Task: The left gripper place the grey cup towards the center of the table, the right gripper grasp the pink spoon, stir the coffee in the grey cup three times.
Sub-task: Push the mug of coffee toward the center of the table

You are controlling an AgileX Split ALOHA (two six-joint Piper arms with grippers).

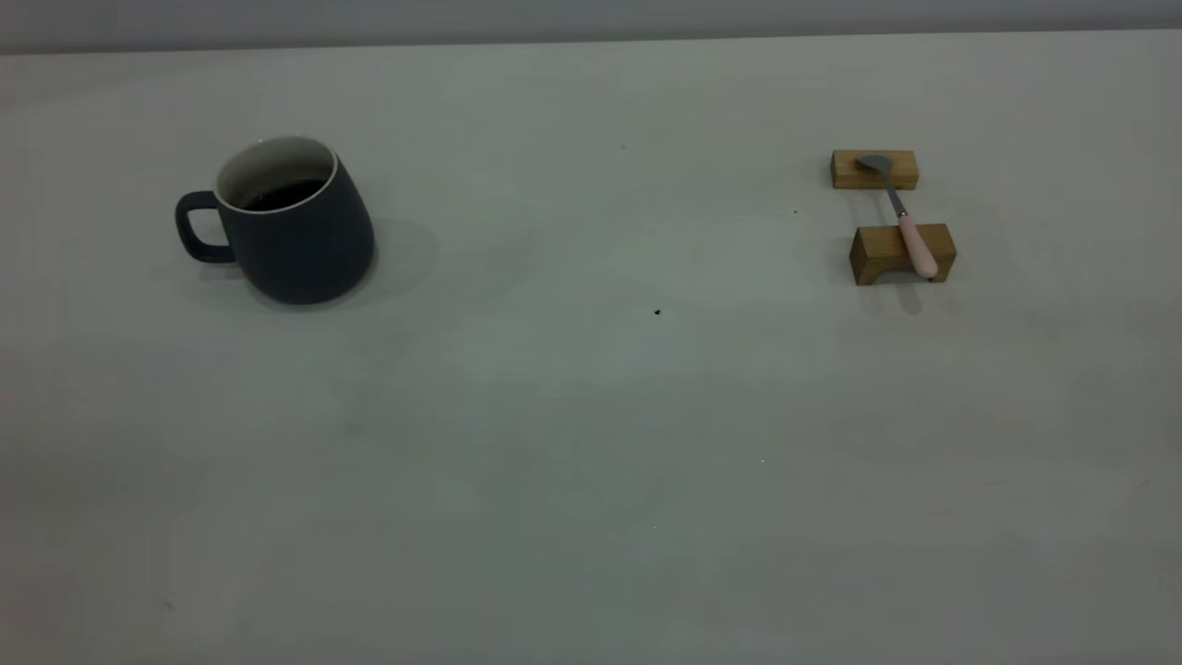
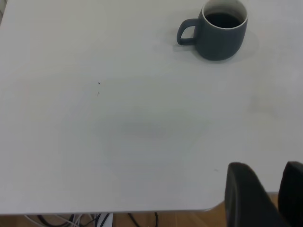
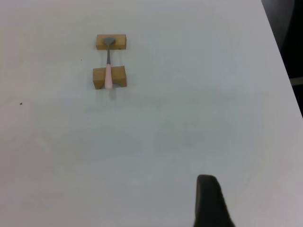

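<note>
I see cup [image 1: 286, 226] upper left of worktop [image 1: 572, 434], handle pointing away from centre. Left tool [image 2: 267, 194] well short of it, slightly spread. Right tool [image 3: 210, 201]: can't tell if open, well short of the spoon. Spoon [image 1: 903, 217] upper right.

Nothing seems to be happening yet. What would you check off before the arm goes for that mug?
1. Cup upright on the table, left side: ok.
2. Coffee inside, none spilled that I can see: ok.
3. Cup's handle points away from the centre, nothing beside it: ok.
4. Centre of the table free for the cup: ok.
5. Spoon bridges two wooden blocks, handle on the nearer one: ok.
6. Left gripper far back from the cup, fingers parted: ok. Right gripper far from the spoon, one finger in view: cannot tell.
</note>
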